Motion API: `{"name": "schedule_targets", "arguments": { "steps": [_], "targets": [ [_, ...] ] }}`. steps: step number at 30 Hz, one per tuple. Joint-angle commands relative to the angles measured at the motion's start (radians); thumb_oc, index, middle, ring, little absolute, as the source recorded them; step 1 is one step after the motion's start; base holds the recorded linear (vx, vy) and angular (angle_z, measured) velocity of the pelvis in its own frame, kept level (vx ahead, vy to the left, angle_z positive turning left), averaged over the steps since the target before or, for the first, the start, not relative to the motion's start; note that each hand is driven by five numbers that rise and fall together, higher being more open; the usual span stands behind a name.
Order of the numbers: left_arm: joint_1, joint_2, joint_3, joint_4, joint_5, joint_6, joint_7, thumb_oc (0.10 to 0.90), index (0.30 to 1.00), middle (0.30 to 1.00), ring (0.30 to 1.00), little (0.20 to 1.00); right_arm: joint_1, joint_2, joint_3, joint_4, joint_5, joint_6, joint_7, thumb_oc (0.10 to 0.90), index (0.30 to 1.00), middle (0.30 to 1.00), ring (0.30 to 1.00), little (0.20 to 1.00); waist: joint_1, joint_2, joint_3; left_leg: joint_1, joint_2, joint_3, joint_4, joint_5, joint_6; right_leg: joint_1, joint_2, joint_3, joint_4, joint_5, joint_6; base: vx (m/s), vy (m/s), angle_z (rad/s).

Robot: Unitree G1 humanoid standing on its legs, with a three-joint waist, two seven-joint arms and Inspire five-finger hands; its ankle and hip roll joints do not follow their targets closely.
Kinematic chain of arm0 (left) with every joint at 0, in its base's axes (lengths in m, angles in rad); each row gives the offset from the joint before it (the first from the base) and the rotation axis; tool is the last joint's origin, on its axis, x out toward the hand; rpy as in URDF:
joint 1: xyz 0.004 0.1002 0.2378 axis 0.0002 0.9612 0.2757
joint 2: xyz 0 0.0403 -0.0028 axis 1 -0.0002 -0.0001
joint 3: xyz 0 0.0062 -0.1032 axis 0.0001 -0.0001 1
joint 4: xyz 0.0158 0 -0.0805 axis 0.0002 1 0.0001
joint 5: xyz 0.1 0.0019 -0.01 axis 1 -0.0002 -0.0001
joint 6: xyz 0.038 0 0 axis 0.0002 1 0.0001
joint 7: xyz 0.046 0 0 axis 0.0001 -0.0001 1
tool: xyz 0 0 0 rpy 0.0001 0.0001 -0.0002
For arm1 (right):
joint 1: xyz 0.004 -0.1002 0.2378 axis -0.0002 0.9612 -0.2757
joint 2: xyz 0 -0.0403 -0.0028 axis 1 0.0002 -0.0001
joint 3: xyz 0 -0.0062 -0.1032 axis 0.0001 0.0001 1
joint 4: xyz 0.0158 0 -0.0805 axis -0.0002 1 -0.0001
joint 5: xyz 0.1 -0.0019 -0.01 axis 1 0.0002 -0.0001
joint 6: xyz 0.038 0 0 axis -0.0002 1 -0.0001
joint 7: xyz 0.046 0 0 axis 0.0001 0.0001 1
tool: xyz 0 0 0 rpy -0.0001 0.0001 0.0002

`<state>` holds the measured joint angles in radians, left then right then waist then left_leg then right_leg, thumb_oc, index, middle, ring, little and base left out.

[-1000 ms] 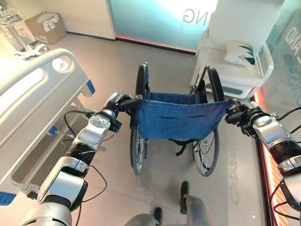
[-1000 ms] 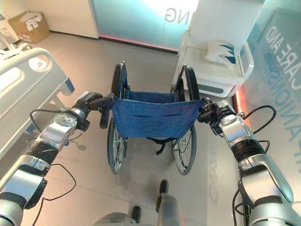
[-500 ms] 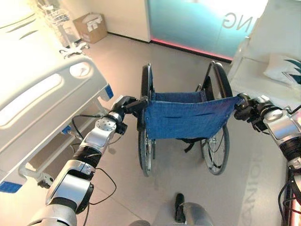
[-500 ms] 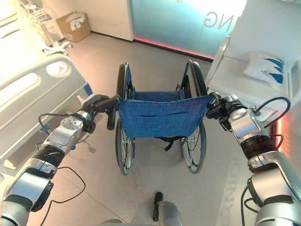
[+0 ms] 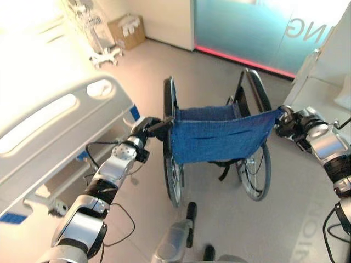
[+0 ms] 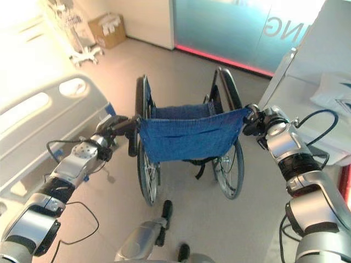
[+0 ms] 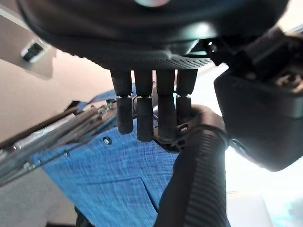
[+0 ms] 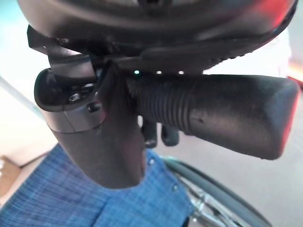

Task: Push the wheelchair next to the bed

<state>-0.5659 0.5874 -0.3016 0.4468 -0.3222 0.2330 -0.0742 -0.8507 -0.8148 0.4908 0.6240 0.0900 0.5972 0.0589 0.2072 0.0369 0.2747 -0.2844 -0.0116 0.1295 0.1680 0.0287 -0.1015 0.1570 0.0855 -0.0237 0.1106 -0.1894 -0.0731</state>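
the floor [image 5: 148,71] is pale grey-beige and smooth, brightly lit. a frosted teal glass partition [image 5: 241,27] closes the far side of the room, with large pale lettering on it and a glowing red strip [image 5: 241,57] along its foot where it meets the floor. just left of the partition stands a plain white wall panel [image 5: 170,19]. left of that panel, a brown cardboard box [image 5: 127,30] sits on the floor against the wall, and near the box stands a white wheeled stand [image 5: 101,46] with a wire basket. right of the partition is white furniture [image 6: 307,71] holding a white pillow [image 6: 334,94] with a dark pattern.
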Motion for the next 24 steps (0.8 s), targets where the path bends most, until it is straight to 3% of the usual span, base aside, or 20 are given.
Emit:
{"name": "schedule_targets", "arguments": {
  "steps": [1, 10, 11, 14, 15, 18, 19, 21, 22, 24],
  "targets": [
    [-0.019, -0.016, -0.160, 0.161, 0.140, 0.102, -0.036, 0.400, 0.300, 0.300, 0.300, 0.300, -0.047, 0.120, 0.069, -0.066, 0.090, -0.129, 0.108, 0.400, 0.300, 0.300, 0.300, 0.300, -0.056, -0.057, 0.010, 0.030, -0.050, -0.034, 0.051, 0.025, 0.121, 0.019, -0.081, -0.094, 0.048, 0.047, 0.107, 0.40, 0.073, -0.28],
    [-0.131, -0.012, -0.179, 0.255, 0.120, 0.092, -0.019, 0.400, 0.300, 0.300, 0.300, 0.300, -0.130, 0.180, 0.085, 0.012, 0.135, -0.156, 0.068, 0.400, 0.300, 0.300, 0.300, 0.300, -0.013, -0.083, -0.037, 0.029, -0.075, -0.071, 0.046, 0.002, 0.152, 0.049, -0.151, -0.124, 0.142, 0.115, 0.168, 0.22, 0.045, -0.13],
    [-0.142, -0.012, -0.183, 0.252, 0.132, 0.087, -0.024, 0.400, 0.300, 0.300, 0.300, 0.300, -0.138, 0.180, 0.085, 0.022, 0.134, -0.175, 0.069, 0.400, 0.300, 0.300, 0.300, 0.300, -0.004, -0.082, -0.047, 0.017, -0.079, -0.079, 0.044, 0.001, 0.164, 0.050, -0.155, -0.099, 0.237, 0.163, 0.180, 0.15, 0.051, -0.31],
    [-0.143, -0.015, -0.189, 0.252, 0.143, 0.079, -0.029, 0.400, 0.300, 0.300, 0.300, 0.300, -0.134, 0.176, 0.083, 0.029, 0.134, -0.188, 0.069, 0.400, 0.300, 0.300, 0.300, 0.300, -0.005, -0.080, -0.054, 0.017, -0.083, -0.088, 0.040, -0.001, 0.172, 0.036, -0.140, -0.064, 0.306, 0.194, 0.188, 0.19, 0.033, -0.11],
    [-0.130, -0.021, -0.197, 0.246, 0.151, 0.073, -0.031, 0.400, 0.300, 0.300, 0.300, 0.300, -0.106, 0.169, 0.079, 0.022, 0.140, -0.210, 0.066, 0.400, 0.300, 0.300, 0.300, 0.300, -0.019, -0.082, -0.065, 0.045, -0.099, -0.116, 0.034, -0.011, 0.185, -0.027, -0.133, -0.033, 0.400, 0.280, 0.201, 0.44, -0.021, 0.09],
    [-0.105, -0.035, -0.187, 0.244, 0.165, 0.069, -0.016, 0.400, 0.300, 0.300, 0.300, 0.300, -0.103, 0.171, 0.090, -0.022, 0.157, -0.207, 0.048, 0.400, 0.300, 0.300, 0.300, 0.300, -0.057, -0.065, -0.034, 0.131, -0.081, -0.153, 0.065, -0.057, 0.181, -0.211, -0.211, -0.078, 0.369, 0.285, 0.180, 0.39, -0.114, 0.13],
    [-0.100, -0.036, -0.183, 0.239, 0.172, 0.063, -0.007, 0.400, 0.300, 0.300, 0.300, 0.300, -0.108, 0.175, 0.091, -0.030, 0.160, -0.210, 0.035, 0.400, 0.300, 0.300, 0.300, 0.300, -0.068, -0.049, -0.010, 0.153, -0.066, -0.173, 0.073, -0.069, 0.181, -0.301, -0.226, -0.083, 0.363, 0.285, 0.170, 0.26, -0.252, 0.03],
    [-0.097, -0.029, -0.182, 0.237, 0.171, 0.045, 0.001, 0.400, 0.300, 0.300, 0.300, 0.300, -0.127, 0.187, 0.100, -0.041, 0.167, -0.210, 0.009, 0.400, 0.300, 0.300, 0.300, 0.300, -0.099, -0.060, 0.048, 0.181, -0.080, -0.200, 0.142, -0.152, 0.187, -0.420, -0.293, -0.069, 0.294, 0.348, 0.180, 0.33, -0.375, 0.06],
    [-0.102, -0.025, -0.188, 0.230, 0.172, 0.041, -0.003, 0.400, 0.300, 0.300, 0.300, 0.300, -0.142, 0.183, 0.102, -0.052, 0.168, -0.198, -0.004, 0.400, 0.300, 0.300, 0.300, 0.300, -0.113, -0.077, 0.066, 0.196, -0.094, -0.234, 0.156, -0.183, 0.184, -0.460, -0.315, -0.045, 0.185, 0.375, 0.196, 0.35, -0.360, 0.47],
    [-0.107, -0.021, -0.195, 0.219, 0.168, 0.041, -0.006, 0.400, 0.300, 0.300, 0.300, 0.300, -0.159, 0.166, 0.104, -0.068, 0.164, -0.184, -0.010, 0.400, 0.300, 0.300, 0.300, 0.300, -0.131, -0.084, 0.078, 0.220, -0.101, -0.288, 0.160, -0.214, 0.177, -0.468, -0.312, -0.011, 0.068, 0.384, 0.213, 0.41, -0.396, 1.18]
  ]
}}
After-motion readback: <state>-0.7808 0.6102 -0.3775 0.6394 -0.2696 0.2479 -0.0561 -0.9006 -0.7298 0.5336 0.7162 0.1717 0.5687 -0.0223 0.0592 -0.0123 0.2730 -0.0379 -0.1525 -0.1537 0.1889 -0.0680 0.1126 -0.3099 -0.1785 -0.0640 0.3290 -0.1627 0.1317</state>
